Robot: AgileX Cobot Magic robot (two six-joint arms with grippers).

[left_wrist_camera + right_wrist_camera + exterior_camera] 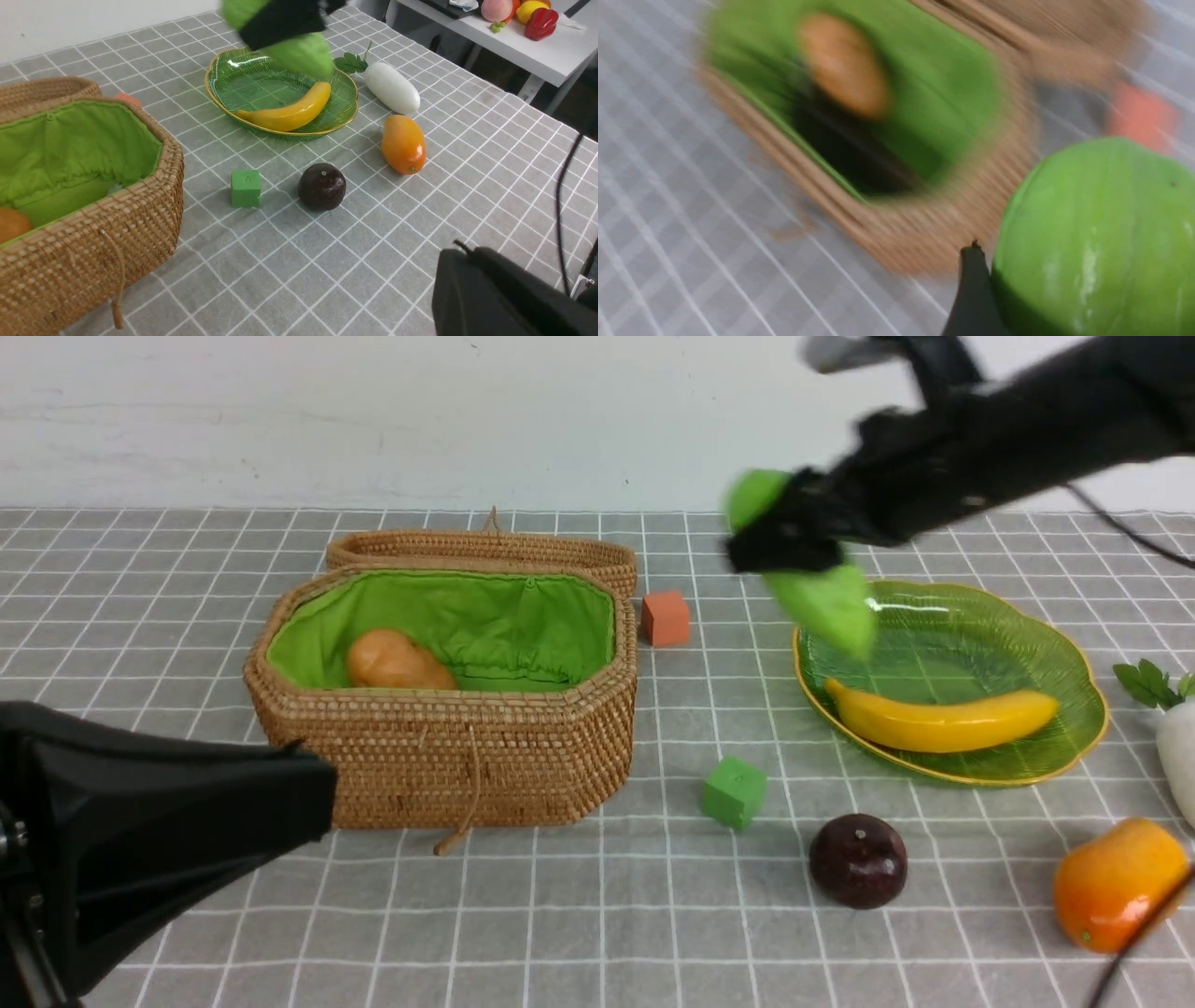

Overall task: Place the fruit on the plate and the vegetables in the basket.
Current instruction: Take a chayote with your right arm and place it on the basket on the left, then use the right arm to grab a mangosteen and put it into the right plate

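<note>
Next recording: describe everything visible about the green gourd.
The green gourd is bright green, smooth and plastic-looking, with faint lengthwise ridges and one end tapering to a point. The right end effector grips it around the middle, clear of the table, tilted with the pointed end lowest. In the front view it shows blurred over the left rim of the plate. Only the end effector touches it.

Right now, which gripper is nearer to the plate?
Right. The right gripper, holding the gourd, hangs over the plate at its left rim; the left gripper is raised, in front of the basket.
</note>
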